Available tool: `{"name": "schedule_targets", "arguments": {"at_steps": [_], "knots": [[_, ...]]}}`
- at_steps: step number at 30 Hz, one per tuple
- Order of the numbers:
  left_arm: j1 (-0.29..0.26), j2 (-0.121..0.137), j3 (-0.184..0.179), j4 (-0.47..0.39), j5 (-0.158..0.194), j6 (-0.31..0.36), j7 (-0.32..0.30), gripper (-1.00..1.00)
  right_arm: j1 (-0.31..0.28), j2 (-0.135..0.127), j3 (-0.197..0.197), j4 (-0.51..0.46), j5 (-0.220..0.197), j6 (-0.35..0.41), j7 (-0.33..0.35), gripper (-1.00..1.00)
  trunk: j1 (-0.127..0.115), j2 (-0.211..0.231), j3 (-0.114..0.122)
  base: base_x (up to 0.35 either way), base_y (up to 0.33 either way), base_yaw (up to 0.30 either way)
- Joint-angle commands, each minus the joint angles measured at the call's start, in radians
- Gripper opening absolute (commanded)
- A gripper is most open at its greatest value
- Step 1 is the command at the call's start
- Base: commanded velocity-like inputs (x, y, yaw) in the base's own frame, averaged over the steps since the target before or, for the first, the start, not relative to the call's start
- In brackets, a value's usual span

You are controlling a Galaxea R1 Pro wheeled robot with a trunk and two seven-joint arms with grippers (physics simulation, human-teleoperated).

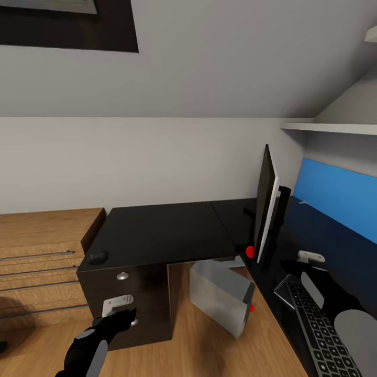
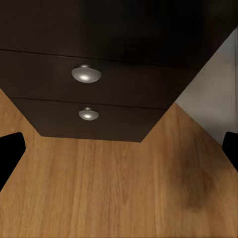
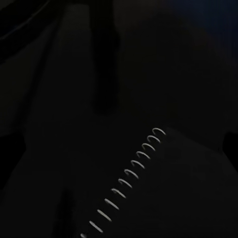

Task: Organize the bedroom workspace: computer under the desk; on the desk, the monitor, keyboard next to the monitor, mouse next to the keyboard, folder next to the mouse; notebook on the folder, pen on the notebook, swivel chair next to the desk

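While the left gripper (image 1: 119, 318) hangs open before the drawers (image 2: 87, 74), the computer (image 1: 220, 296) sits tilted under the desk (image 1: 157, 233); right gripper's state I cannot tell.

Dark drawer unit (image 2: 99, 84) over wood floor (image 2: 109, 193)

Two drawer fronts, each with a round silver knob (image 2: 86, 74) — the second knob (image 2: 89, 114) sits on the neighbouring front. Black fingertips (image 2: 10, 153) show at both picture edges — set wide apart; a grey surface (image 2: 215, 94) stands beside the unit.
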Motion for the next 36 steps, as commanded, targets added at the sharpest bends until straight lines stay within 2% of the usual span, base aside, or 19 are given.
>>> {"name": "schedule_targets", "arguments": {"at_steps": [1, 11, 22, 29, 36], "knots": [[-0.001, 0.000, -0.001, -0.001, 0.010, 0.004, 0.008, 1.00, -0.001, -0.002, 0.008, 0.001, -0.007, 0.004, -0.011, 1.00, 0.000, -0.001, -0.001, 0.033, 0.000, 0.000], [-0.001, 0.000, -0.015, -0.002, 0.010, 0.004, 0.008, 1.00, -0.001, 0.002, 0.009, 0.022, 0.004, 0.006, -0.072, 1.00, 0.000, -0.001, -0.001, 0.010, 0.000, 0.000], [-0.001, 0.000, -0.018, -0.003, 0.011, 0.004, 0.008, 1.00, -0.001, 0.007, 0.011, 0.027, 0.042, 0.012, -0.087, 1.00, 0.000, -0.001, -0.001, 0.000, 0.000, 0.000], [-0.001, 0.000, -0.017, -0.011, 0.011, 0.005, 0.007, 1.00, -0.001, 0.011, 0.011, 0.027, 0.048, 0.054, -0.092, 1.00, 0.000, -0.001, -0.001, 0.000, 0.000, 0.000], [-0.001, -0.001, -0.016, -0.030, 0.012, 0.004, 0.008, 1.00, -0.001, 0.015, 0.011, 0.027, 0.074, 0.061, -0.094, 1.00, 0.004, -0.008, -0.004, 0.000, 0.000, 0.000]]}}
